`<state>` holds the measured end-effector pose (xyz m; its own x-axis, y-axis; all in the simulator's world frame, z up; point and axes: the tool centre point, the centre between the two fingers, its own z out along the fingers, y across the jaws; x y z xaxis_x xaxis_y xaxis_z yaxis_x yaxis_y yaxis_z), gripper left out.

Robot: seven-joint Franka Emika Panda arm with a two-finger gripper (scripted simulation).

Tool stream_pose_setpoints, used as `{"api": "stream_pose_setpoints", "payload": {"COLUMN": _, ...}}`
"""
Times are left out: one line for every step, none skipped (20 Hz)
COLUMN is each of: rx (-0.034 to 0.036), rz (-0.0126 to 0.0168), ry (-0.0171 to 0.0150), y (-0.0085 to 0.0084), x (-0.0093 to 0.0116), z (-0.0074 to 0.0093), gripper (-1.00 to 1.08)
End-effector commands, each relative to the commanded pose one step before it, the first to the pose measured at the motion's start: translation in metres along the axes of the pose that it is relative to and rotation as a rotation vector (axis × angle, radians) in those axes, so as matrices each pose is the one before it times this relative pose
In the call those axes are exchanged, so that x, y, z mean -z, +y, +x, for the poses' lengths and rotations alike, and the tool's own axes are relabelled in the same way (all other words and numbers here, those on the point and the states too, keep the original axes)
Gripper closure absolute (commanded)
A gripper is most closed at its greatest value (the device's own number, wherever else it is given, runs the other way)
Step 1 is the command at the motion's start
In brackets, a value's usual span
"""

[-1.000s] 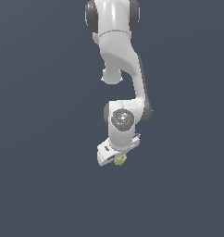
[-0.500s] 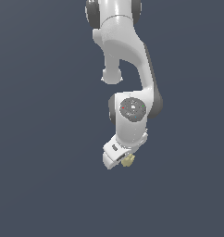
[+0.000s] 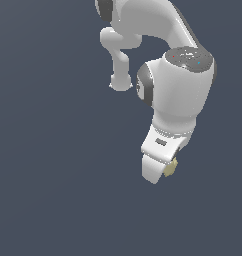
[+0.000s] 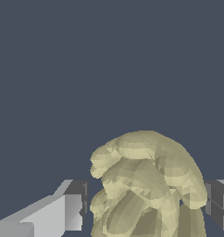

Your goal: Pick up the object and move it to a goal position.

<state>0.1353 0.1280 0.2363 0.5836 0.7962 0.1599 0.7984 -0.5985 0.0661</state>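
One white robot arm point(image 3: 179, 85), one claw point(image 4: 144, 208), one small pale yellow-beige knobbly object point(image 4: 144, 185). Nothing else but flat dark slate-blue background point(image 3: 53, 175); whether it is a counter or floor cannot be told, no edges or shadows.

Wrist view: the object sits between the two dark grey finger pads point(image 4: 77, 203), one on each side. The object's lower part is cut off by the frame edge. Pads look close against it on both sides, so the claw is clenched on the object.

Exterior view: claw point(image 3: 163, 172) points down at the arm's end. Only a small bit of the object point(image 3: 171, 167) peeks out beside the white hand body; fingers themselves hidden. Upper part of the arm is cut off at the top.
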Motion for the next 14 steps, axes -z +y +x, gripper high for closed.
{"api": "stream_pose_setpoints", "payload": {"rx": 0.08763, "rz": -0.00688, "ry": 0.03611, "y": -0.00861, "x": 0.03897, "z": 0.02425, "gripper": 1.08}}
{"api": "stream_pose_setpoints", "payload": {"rx": 0.03419, "rz": -0.00234, "ry": 0.01432, "y": -0.00314, "x": 0.01512, "z": 0.00977, "gripper": 1.08}}
{"api": "stream_pose_setpoints", "payload": {"rx": 0.03414, "rz": -0.00230, "ry": 0.01432, "y": -0.00315, "x": 0.01509, "z": 0.00977, "gripper": 1.08}}
{"api": "stream_pose_setpoints", "payload": {"rx": 0.03393, "rz": -0.00225, "ry": 0.01425, "y": -0.00314, "x": 0.01499, "z": 0.00972, "gripper": 1.08}}
{"api": "stream_pose_setpoints", "payload": {"rx": 0.03245, "rz": -0.00211, "ry": 0.01366, "y": -0.00301, "x": 0.01433, "z": 0.00932, "gripper": 1.08}}
{"api": "stream_pose_setpoints", "payload": {"rx": 0.03065, "rz": -0.00194, "ry": 0.01294, "y": -0.00284, "x": 0.01354, "z": 0.00881, "gripper": 1.08}}
{"api": "stream_pose_setpoints", "payload": {"rx": 0.02891, "rz": -0.00180, "ry": 0.01223, "y": -0.00268, "x": 0.01277, "z": 0.00833, "gripper": 1.08}}
{"api": "stream_pose_setpoints", "payload": {"rx": 0.02717, "rz": -0.00167, "ry": 0.01151, "y": -0.00252, "x": 0.01200, "z": 0.00784, "gripper": 1.08}}
{"api": "stream_pose_setpoints", "payload": {"rx": 0.02546, "rz": -0.00155, "ry": 0.01079, "y": -0.00236, "x": 0.01123, "z": 0.00736, "gripper": 1.08}}
{"api": "stream_pose_setpoints", "payload": {"rx": 0.02377, "rz": -0.00142, "ry": 0.01010, "y": -0.00220, "x": 0.01049, "z": 0.00688, "gripper": 1.08}}
{"api": "stream_pose_setpoints", "payload": {"rx": 0.02204, "rz": -0.00126, "ry": 0.00942, "y": -0.00203, "x": 0.00975, "z": 0.00639, "gripper": 1.08}}
{"api": "stream_pose_setpoints", "payload": {"rx": 0.02028, "rz": -0.00111, "ry": 0.00873, "y": -0.00187, "x": 0.00901, "z": 0.00589, "gripper": 1.08}}
{"api": "stream_pose_setpoints", "payload": {"rx": 0.01858, "rz": -0.00097, "ry": 0.00804, "y": -0.00170, "x": 0.00829, "z": 0.00540, "gripper": 1.08}}
{"api": "stream_pose_setpoints", "payload": {"rx": 0.01699, "rz": -0.00087, "ry": 0.00738, "y": -0.00155, "x": 0.00759, "z": 0.00495, "gripper": 1.08}}
